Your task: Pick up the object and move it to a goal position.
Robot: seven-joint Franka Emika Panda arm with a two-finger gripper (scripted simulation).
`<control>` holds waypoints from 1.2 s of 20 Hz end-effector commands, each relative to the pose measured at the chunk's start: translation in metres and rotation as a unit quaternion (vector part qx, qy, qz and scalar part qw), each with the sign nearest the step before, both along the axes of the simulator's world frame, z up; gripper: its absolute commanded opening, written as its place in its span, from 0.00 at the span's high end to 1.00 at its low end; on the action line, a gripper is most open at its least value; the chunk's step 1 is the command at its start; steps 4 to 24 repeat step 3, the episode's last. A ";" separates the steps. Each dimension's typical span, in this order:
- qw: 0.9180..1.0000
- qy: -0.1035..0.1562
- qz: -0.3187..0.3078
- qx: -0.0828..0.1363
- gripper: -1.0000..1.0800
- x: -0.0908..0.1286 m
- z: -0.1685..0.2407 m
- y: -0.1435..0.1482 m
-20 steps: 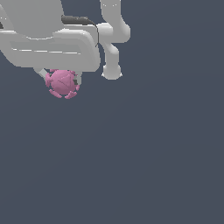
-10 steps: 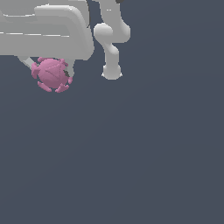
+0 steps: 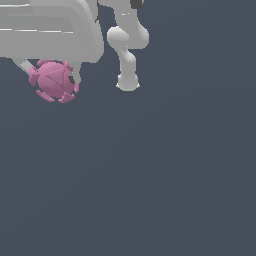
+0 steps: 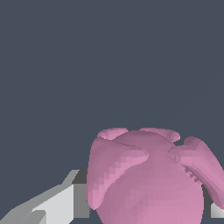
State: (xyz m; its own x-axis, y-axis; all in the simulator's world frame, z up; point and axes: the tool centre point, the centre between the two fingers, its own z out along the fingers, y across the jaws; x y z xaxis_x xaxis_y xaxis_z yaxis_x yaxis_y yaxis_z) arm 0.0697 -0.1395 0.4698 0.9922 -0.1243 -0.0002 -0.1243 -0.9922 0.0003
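Observation:
The object [image 3: 54, 81] is a small pink faceted lump with stubby nubs around its edge. It hangs below the white hand in the upper part of the exterior view's left. My gripper [image 3: 50, 75] is shut on it, one finger on each side; the fingers [image 3: 21, 65] are mostly hidden behind the lump and the hand. In the wrist view the object [image 4: 148, 179] fills the space between the fingers [image 4: 65, 203], with a dark pad against each flank.
The arm's white base and links [image 3: 127, 60] stand to the exterior view's right of the held lump. A plain dark grey floor [image 3: 150, 175] spreads under everything.
The hand and the pink lump have shifted toward the exterior view's left and slightly up over the last second. The grip has stayed the same.

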 end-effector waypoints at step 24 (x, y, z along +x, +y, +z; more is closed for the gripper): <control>1.000 0.000 0.000 0.000 1.00 0.001 0.002 0.000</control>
